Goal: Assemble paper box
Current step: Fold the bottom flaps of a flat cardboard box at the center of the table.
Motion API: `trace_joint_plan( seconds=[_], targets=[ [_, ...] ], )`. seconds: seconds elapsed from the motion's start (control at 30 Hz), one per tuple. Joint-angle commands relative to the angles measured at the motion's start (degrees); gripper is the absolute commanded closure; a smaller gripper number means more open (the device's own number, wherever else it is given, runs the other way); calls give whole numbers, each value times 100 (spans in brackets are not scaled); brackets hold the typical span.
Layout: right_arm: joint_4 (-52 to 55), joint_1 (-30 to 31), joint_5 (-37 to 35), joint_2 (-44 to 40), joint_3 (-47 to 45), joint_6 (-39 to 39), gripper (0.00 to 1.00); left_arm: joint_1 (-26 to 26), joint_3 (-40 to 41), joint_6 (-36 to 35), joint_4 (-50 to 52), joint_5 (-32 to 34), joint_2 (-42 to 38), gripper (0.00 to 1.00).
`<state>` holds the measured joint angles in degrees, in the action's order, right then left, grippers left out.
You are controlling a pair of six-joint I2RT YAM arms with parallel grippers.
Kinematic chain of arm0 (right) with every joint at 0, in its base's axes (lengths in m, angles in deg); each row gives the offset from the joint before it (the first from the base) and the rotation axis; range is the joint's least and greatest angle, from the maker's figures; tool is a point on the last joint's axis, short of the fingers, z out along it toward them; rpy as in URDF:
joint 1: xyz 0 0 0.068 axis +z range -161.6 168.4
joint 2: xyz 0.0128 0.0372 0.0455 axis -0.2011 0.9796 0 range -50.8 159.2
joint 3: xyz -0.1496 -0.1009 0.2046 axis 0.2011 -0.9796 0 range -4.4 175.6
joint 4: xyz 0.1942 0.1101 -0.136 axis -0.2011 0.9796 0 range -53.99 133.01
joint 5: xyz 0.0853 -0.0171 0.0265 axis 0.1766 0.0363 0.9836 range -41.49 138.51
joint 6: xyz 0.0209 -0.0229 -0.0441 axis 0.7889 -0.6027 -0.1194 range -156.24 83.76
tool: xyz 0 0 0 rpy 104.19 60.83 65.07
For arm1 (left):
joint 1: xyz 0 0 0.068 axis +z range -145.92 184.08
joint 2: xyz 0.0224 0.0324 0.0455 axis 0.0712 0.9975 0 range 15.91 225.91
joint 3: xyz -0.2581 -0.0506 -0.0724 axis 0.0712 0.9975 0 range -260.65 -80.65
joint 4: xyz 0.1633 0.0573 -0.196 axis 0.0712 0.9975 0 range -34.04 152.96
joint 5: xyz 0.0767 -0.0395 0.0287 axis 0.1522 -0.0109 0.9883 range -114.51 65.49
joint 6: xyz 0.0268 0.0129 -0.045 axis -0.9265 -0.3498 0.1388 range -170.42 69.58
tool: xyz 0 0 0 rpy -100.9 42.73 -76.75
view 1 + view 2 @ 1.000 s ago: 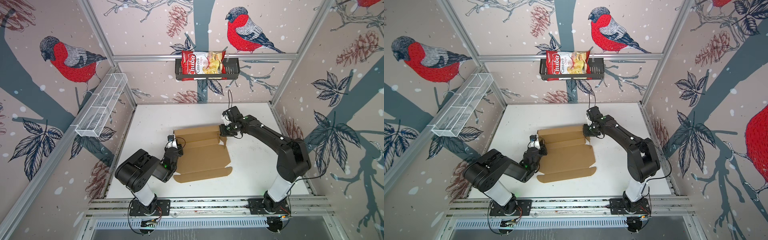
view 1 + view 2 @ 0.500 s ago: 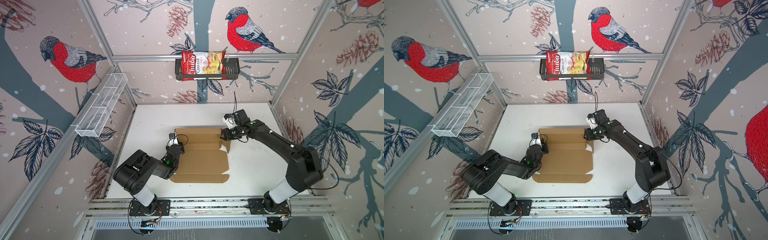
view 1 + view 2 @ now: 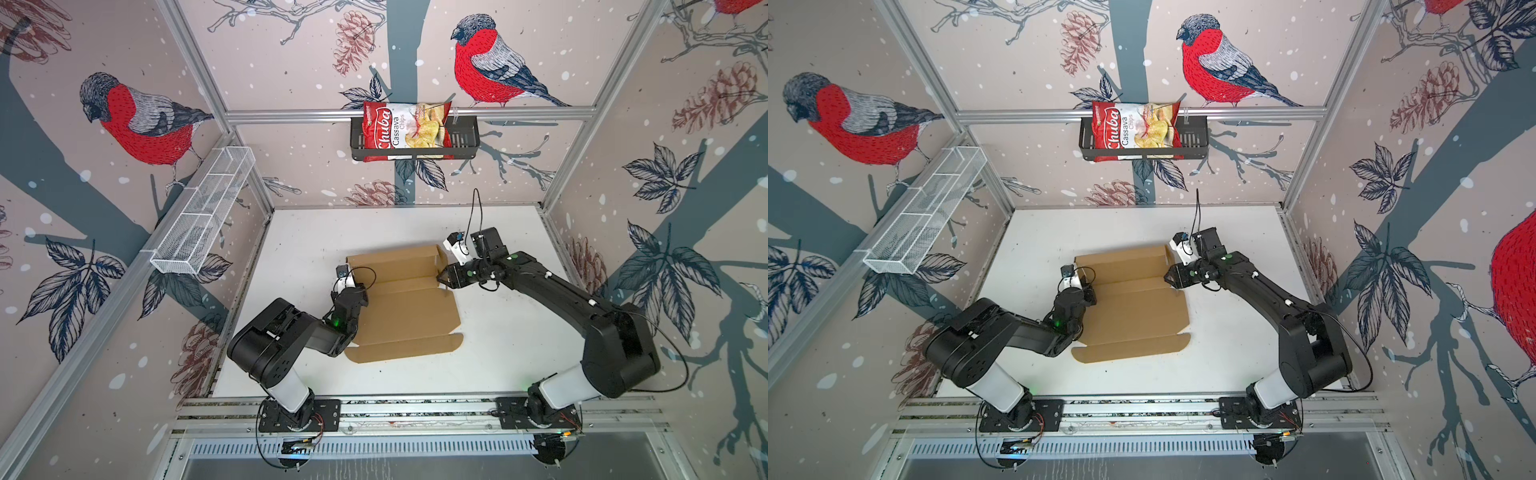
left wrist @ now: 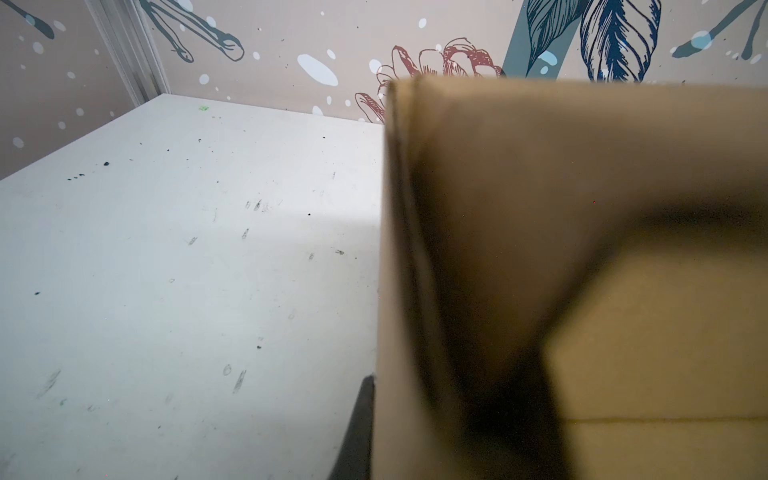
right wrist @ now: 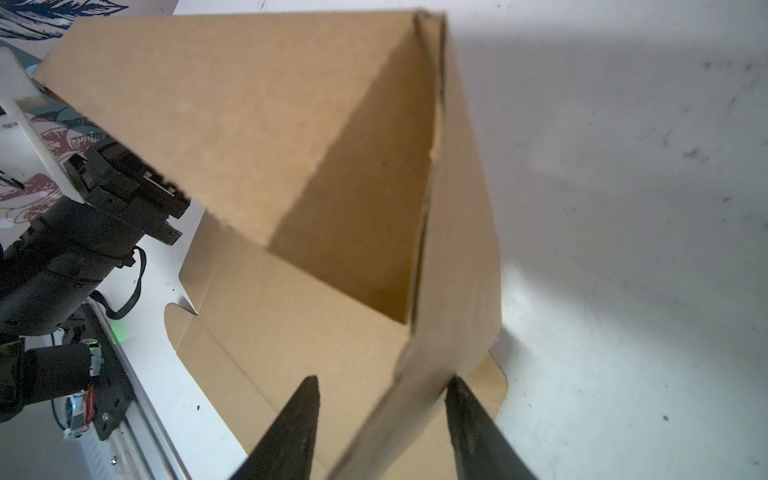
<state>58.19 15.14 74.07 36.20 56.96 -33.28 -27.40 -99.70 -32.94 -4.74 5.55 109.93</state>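
paper box [image 3: 409, 307] in middle of table [image 3: 511, 345], half built: 12 o'clock wall up, 6 o'clock flap flat.

left gripper [image 3: 356, 293] at box's 9 o'clock edge, jaws together. Looks pinched on side flap, but wrist view too blurry to swear.

right gripper [image 5: 384, 384] at 2 o'clock corner, jaws apart, straddling upright side flap.

Step, imo: standing side walls. Next: keep both flaps vertical, then fold front wall up to lock.

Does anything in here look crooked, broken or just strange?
Nothing looks damaged or spilled. The cardboard box is only half folded, far end raised. One oddity: a chips bag lies sideways in the wall basket.
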Motion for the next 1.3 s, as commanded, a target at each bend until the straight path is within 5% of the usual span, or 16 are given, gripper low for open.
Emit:
trace_joint_plan(
  seconds=[0.0, 0.3, 0.87, 1.03, 1.27],
  targets=[
    [-797, 35, -2, 9, -98, -323, 47, 1, 126, -303, -227, -392, 68, 100],
    [-2193, 129, 324, -440, -1093, -1771, 41, 2, 241, -604, -385, -885, 4, 100],
    [-145, 110, 95, -259, -562, -4875, 28, 29, 236, -631, -75, -1254, -182, 100],
    [-128, 115, -449, -156, -441, -5313, 36, 28, 262, -640, -132, -1265, -169, 100],
    [-1333, 182, -877, -197, -898, -5068, 66, 29, 355, -666, -291, -1331, -173, 100]
  ],
)
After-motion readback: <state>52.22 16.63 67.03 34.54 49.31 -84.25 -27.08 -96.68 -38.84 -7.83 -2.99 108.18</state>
